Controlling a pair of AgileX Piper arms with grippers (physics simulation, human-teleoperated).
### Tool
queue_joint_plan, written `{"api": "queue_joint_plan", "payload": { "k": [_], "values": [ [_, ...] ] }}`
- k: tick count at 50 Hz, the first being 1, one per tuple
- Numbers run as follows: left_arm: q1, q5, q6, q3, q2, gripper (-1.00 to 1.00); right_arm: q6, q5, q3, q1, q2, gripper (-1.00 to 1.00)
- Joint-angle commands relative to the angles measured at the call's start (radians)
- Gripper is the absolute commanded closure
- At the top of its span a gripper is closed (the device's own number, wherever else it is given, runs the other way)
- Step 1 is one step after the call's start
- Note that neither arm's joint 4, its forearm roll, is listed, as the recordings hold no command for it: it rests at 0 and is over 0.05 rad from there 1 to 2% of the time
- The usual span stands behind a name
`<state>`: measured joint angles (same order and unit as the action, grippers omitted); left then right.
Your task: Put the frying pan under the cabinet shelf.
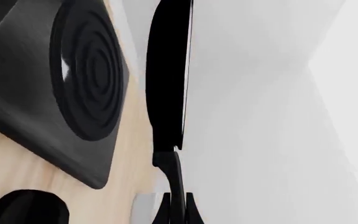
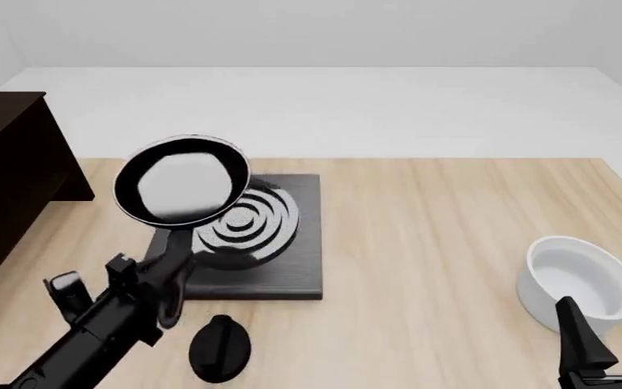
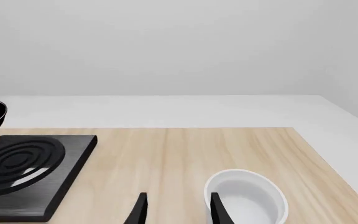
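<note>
Left gripper (image 2: 171, 271) clamped on the frying pan (image 2: 181, 180) handle, pan lifted over the stove plate (image 2: 295, 259), cabinet shelf (image 2: 9, 174) just off to its left, right gripper (image 2: 614, 336) parked open by the white bowl (image 2: 576, 279).

Frying pan (image 2: 182, 190) aloft, white inside showing — dark cabinet shelf (image 2: 9, 174) far left.

Bright, even, diffuse light throughout, soft faint shadows cast under the pan (image 2: 181, 190) and bowl (image 2: 578, 283), pale sheen seen on the stove plate (image 2: 249, 235) rings, left wrist view slightly blurred, other views sharp, no edge distortion noted
</note>
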<state>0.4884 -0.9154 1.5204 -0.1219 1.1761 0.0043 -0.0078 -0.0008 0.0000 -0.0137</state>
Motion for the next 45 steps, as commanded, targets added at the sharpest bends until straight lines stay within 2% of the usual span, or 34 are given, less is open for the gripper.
{"api": "queue_joint_plan", "payload": {
  "k": [1,6,7,8,13,20,27,37,40,45],
  "values": [
    [-0.102,-0.302,0.126,0.112,0.037,1.00,0.000,0.000,0.000,0.000,0.000,-1.00],
    [-0.118,-0.304,0.145,0.121,0.012,1.00,0.000,0.000,0.000,0.000,0.000,-1.00],
    [-0.111,-0.304,0.172,0.122,-0.015,1.00,0.000,0.000,0.000,0.000,0.000,-1.00],
    [-0.119,-0.304,0.158,0.122,-0.011,1.00,0.000,0.000,0.000,0.000,0.000,-1.00],
    [-0.146,-0.304,0.186,0.122,-0.020,1.00,0.000,0.000,0.000,0.000,0.000,-1.00],
    [-0.186,-0.304,0.196,0.122,0.004,1.00,0.000,0.000,0.000,0.000,0.000,-1.00],
    [-0.215,-0.305,0.275,0.122,0.053,1.00,0.000,0.000,0.000,0.000,0.000,-1.00],
    [-0.248,-0.305,0.301,0.122,0.076,1.00,0.000,0.000,0.000,0.000,0.000,-1.00],
    [-0.272,-0.305,0.337,0.122,0.087,1.00,0.000,0.000,0.000,0.000,-0.001,-1.00],
    [-0.278,-0.305,0.349,0.122,0.081,1.00,0.000,0.000,0.000,0.000,0.000,-1.00]
  ]
}}
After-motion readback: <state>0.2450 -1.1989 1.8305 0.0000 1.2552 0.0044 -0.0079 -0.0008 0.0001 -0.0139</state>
